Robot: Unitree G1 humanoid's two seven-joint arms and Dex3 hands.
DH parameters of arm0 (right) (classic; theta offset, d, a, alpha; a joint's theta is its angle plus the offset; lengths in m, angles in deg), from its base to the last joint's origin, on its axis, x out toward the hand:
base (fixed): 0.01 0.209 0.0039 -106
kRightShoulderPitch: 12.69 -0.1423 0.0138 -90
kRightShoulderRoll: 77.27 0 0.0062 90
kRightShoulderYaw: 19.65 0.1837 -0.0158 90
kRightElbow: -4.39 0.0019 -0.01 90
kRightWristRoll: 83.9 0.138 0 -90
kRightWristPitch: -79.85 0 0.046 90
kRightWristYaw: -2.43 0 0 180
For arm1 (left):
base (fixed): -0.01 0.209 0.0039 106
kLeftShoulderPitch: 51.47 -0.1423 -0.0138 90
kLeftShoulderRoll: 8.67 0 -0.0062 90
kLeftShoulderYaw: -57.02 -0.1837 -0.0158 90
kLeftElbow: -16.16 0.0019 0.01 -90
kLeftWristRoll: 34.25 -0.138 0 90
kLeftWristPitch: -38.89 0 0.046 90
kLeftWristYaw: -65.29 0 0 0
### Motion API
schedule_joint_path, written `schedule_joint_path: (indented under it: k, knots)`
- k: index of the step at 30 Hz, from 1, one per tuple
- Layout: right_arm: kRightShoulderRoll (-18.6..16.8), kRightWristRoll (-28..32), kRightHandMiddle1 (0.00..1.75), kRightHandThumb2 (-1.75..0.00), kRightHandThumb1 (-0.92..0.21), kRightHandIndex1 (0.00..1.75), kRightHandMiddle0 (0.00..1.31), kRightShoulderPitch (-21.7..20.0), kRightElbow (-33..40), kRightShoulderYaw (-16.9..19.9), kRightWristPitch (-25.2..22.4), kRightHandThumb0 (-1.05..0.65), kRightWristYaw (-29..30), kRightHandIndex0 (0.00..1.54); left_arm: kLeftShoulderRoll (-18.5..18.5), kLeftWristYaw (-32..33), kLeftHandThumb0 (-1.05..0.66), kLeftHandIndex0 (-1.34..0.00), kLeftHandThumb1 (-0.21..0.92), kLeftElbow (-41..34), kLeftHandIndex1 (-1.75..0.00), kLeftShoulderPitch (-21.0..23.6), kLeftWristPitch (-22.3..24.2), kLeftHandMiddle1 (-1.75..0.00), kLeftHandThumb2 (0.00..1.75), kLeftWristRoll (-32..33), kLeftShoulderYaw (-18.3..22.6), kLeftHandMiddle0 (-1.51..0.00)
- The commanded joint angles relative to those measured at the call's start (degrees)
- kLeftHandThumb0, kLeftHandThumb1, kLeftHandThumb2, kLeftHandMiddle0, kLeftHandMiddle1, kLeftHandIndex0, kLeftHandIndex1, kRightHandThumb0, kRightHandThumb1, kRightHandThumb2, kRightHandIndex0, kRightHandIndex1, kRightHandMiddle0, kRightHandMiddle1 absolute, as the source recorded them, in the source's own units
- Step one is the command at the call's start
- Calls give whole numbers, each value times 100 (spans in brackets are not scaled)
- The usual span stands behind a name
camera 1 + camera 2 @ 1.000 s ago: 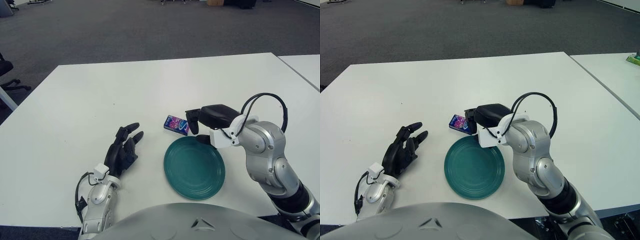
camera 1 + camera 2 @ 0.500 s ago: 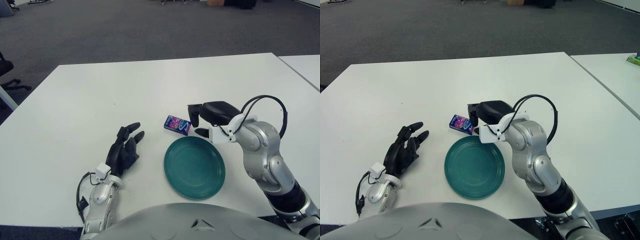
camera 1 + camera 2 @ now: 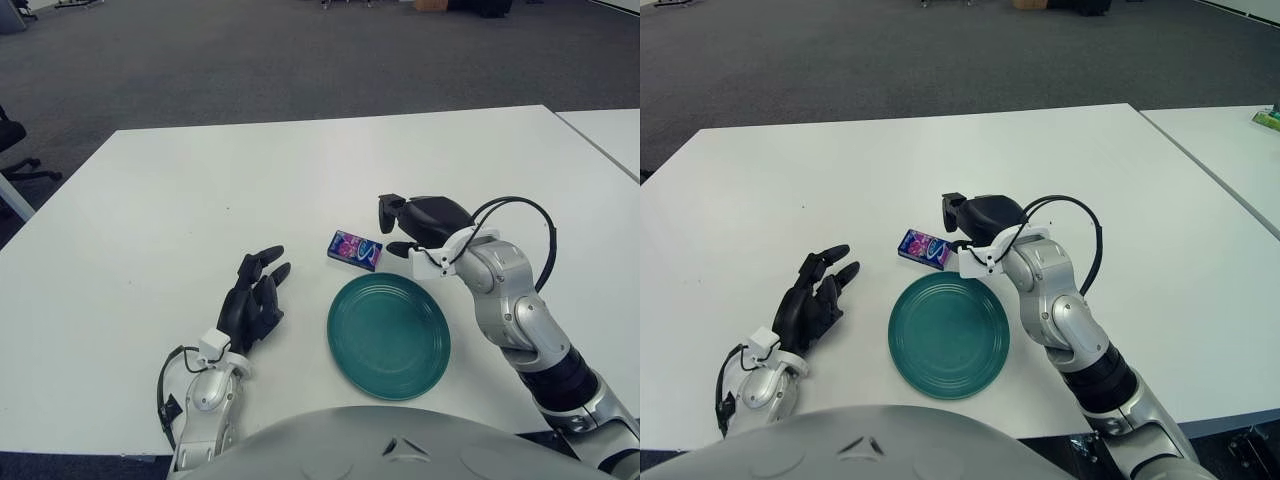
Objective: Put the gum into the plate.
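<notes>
The gum point(image 3: 354, 250) is a small flat box, blue and purple, lying on the white table point(image 3: 150, 210) just beyond the far rim of the green plate point(image 3: 388, 335), close to that rim but not on it; it sits just to the left of the right hand's fingertips point(image 3: 386, 206), with a sliver of table showing between them, so nothing is gripping it yet. The right hand point(image 3: 412, 225) hovers beside the box with its fingers spread and curved downward, empty; the thumb shows lower, nearer the plate's edge.

The box's long axis runs roughly left to right and slightly toward the robot on its right end, so one short end points at the right hand's fingers and the other toward the open table; its broad printed face is up.

The likely trouble is the flatness: fingers closing from the side may push the box along the table instead of pinching it, sliding it leftward out of reach; a pinch on one corner could let it pivot and drop short of the plate.

The left hand point(image 3: 252, 300) shows well to the left of the plate, fingers loosely extended, holding nothing.
</notes>
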Motion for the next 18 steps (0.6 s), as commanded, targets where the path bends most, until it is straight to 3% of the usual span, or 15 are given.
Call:
schedule_joint_path:
  k: [1, 6, 12, 18]
  knots:
    - [-39, -176, 98, -51, -92, 118, 0, -223, -253, -30, 84, -77, 161, 16, -22, 51, -84, -10, 92, 80, -95, -76, 130, -34, 93, -48, -84, -49]
    - [-202, -353, 81, -52, -92, 117, 0, -280, -596, -170, 56, -78, 319, 14, -64, -18, -85, -12, 92, 80, -96, -74, 155, -36, 92, 90, -125, -52]
    - [-458, -471, 71, -55, -92, 135, 0, -195, -1187, -345, 13, -78, 808, 6, -115, -146, -84, -14, 92, 110, -96, -70, 137, -47, 90, 332, -192, -49]
    - [-472, -502, 62, -57, -92, 137, 0, -95, -1159, -390, -11, -79, 807, 3, -148, -159, -83, -14, 92, 155, -96, -56, 81, -50, 90, 368, -248, -48]
